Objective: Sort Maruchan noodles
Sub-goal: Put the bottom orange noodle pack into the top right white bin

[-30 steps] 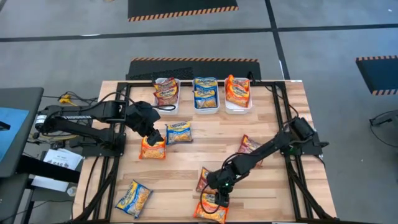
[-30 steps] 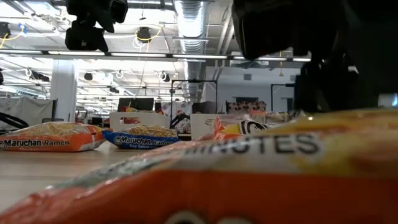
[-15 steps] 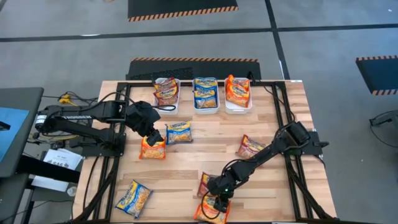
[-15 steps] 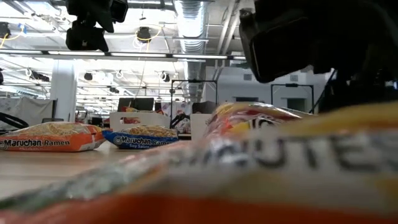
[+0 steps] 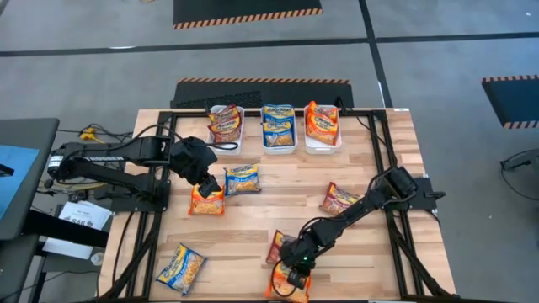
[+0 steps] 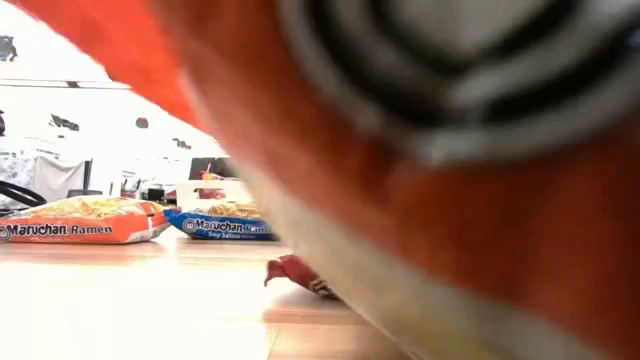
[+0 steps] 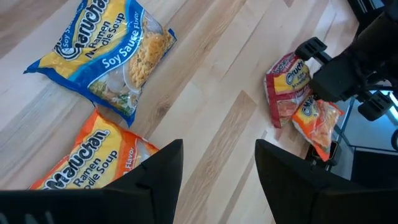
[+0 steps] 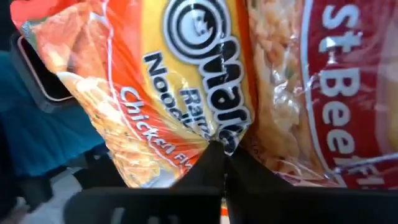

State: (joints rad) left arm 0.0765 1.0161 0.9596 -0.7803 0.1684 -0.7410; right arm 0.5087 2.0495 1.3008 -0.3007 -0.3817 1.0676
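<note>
**Kid A:** What is the right claw (image 5: 290, 278) doing?

**Kid B:** It is at the near edge of the wooden tabletop (image 5: 253, 210). Its two dark fingers (image 8: 214, 165) are pinched tight on a shiny orange noodle packet with yellow print (image 5: 286, 284). In the right wrist view the fingers meet on the packet's edge. The low view is nearly filled by that orange packet, tipped up close to the camera.

**Kid A:** What is right beside it?

**Kid B:** A dark red noodle packet (image 5: 277, 247) lies just beyond the claw, touching the orange one. Another dark red packet (image 5: 338, 199) lies farther off to the right, next to the right arm.

**Kid A:** And the left claw (image 5: 210, 182)?

**Kid B:** It hangs over the left middle of the tabletop. Its fingers are spread apart and hold nothing. Under it lies a flat orange packet (image 5: 206, 200). A blue packet with yellow print (image 5: 242, 178) lies just to the right of that one.

**Kid A:** Are there more packets?

**Kid B:** Yes. One more blue packet (image 5: 181, 268) lies at the near left corner. At the far edge stand three white plastic bins in a row. The left bin (image 5: 240, 139) holds dark red packets, the middle bin (image 5: 279, 148) holds blue ones, and the right bin (image 5: 322, 147) holds orange ones.
</note>
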